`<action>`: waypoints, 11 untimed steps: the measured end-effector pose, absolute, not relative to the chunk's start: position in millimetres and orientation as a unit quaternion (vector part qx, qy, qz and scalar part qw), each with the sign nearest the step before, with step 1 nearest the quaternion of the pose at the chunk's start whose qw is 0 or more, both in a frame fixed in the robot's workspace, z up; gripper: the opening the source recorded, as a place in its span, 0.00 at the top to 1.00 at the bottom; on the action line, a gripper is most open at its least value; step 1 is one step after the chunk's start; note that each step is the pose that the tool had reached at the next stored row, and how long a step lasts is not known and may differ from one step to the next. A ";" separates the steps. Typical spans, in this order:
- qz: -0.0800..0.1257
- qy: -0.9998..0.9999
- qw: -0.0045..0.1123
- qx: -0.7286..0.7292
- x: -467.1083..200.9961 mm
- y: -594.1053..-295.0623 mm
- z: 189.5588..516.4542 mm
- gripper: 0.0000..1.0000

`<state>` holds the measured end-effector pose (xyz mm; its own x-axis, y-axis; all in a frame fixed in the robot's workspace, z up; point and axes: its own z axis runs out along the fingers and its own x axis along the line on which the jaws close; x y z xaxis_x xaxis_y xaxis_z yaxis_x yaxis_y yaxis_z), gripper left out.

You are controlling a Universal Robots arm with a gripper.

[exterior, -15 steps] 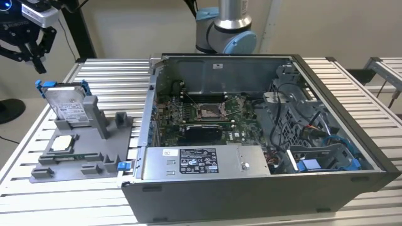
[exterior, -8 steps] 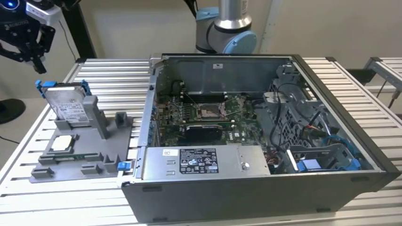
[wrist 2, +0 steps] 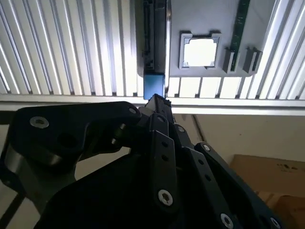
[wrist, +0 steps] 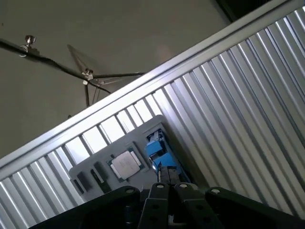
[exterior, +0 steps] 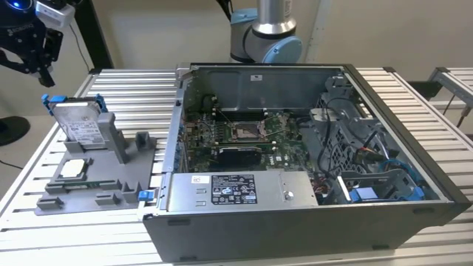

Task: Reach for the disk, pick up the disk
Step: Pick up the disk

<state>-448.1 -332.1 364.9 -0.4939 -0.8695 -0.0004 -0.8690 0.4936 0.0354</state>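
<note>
Gripper [exterior: 32, 73]: poised above disk [exterior: 80, 127], clear of it; fingers together. Disk: below tool, upright on edge in grey holder [exterior: 111, 183] slot, blue-framed top edge exposed, presumably for overhead grasp.

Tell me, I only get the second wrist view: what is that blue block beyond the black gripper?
Observer: The exterior view shows it is the blue plastic bracket framing a flat silver metal hard drive, which stands on edge in a grey plastic holder.
Operator: Is anything touching it?
Observer: No; the gripper hangs higher up, apart from it.
Operator: Anything beside it?
Observer: An open grey metal computer case lies to the exterior view's right.
</note>
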 end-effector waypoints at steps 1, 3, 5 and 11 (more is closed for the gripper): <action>-0.015 -0.859 0.009 0.511 -448.1 -332.1 364.8 1.00; -0.015 -0.850 0.009 0.526 -448.1 -332.1 364.7 1.00; -0.015 -0.842 0.009 0.540 -448.0 -332.1 364.5 1.00; -0.015 -0.838 0.009 0.546 -447.7 -332.1 364.7 1.00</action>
<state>-447.7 -332.1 364.7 -0.4039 -0.9148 -0.0008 -0.9142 0.4037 0.0350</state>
